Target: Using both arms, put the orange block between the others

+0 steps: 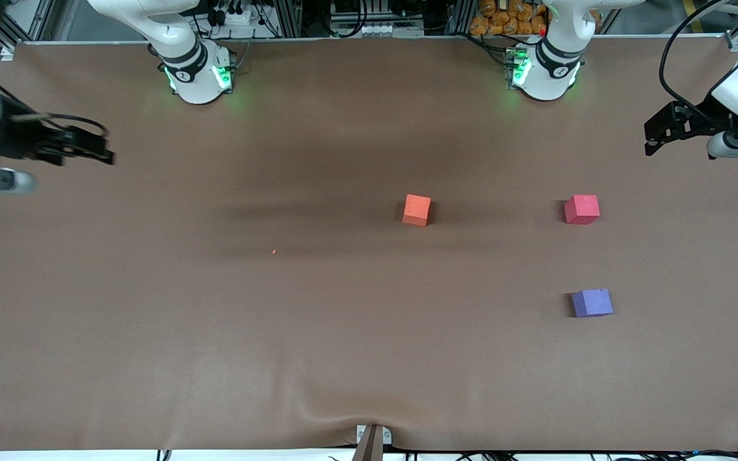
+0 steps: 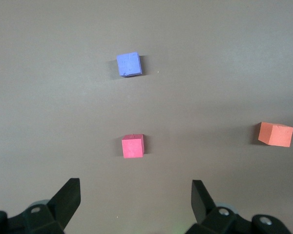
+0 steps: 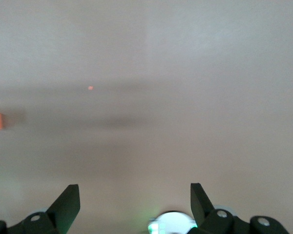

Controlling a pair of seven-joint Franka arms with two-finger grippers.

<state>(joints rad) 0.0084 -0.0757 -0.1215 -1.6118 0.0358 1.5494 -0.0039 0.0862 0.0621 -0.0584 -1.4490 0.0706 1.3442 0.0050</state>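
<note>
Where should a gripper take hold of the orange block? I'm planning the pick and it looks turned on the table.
Probably from straight above, fingers closing on two opposite side faces of the orange block. It rests flat on the table but skewed, so rotate the wrist to match. Nothing stands beside it; both the left gripper and right gripper are open.

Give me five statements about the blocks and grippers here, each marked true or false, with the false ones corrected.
1. The orange block sits between the other two. False: it lies apart, toward the right arm's end from the red block.
2. The purple block is nearer the front camera than the red one. True.
3. The left gripper holds the red block. False: its fingers are open and empty, up over the left arm's end of the table.
4. The right gripper is open and holds nothing. True.
5. The blocks are stacked. False: all three lie singly on the table, none touching.
</note>
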